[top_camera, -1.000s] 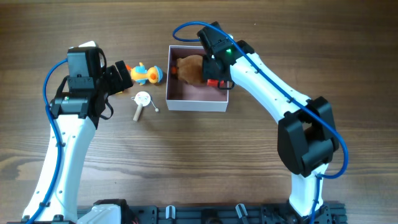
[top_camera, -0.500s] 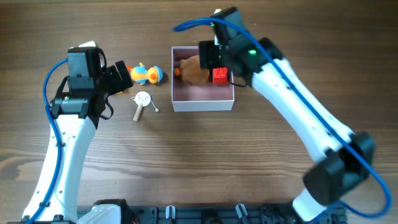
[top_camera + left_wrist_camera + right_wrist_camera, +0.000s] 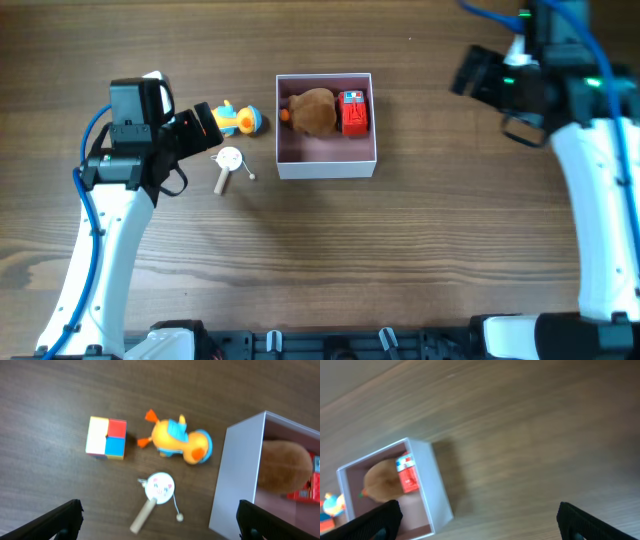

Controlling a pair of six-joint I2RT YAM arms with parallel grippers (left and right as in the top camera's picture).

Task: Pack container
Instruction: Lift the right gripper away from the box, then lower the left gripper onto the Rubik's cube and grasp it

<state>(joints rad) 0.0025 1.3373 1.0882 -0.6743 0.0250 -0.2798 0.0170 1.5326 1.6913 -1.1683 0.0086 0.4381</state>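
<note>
Wooden table (image 3: 400, 250) carries everything. The left arm (image 3: 100, 240) and right arm (image 3: 600, 200) come in from the near edge, and the overhead frame cuts off the top of the right arm.

Container (image 3: 326, 168): square, shallow, thin white walls, dusty pink floor. It sits at table centre toward the far side, open side up. Near half of the floor is bare. Along the far wall lie a brown plush toy (image 3: 312, 110) and, touching its right side, a red toy (image 3: 354, 112). The red toy is possibly a small vehicle, but it is too blurred to tell.

Left gripper (image 3: 203, 122): just left of the container, above the loose toys, jaws spread wide and holding nothing. Right gripper (image 3: 468, 75): well to the right of the container, jaws spread wide, empty. The right wrist view is motion-blurred.

Loose on the table left of the container:
- duck toy (image 3: 180, 442), orange and blue, lying near the container's left wall
- colour cube (image 3: 106, 438), two by two, left of the duck; hidden under the left gripper in the overhead view
- rattle drum (image 3: 159, 485), white face and wooden handle, nearer than the duck
</note>
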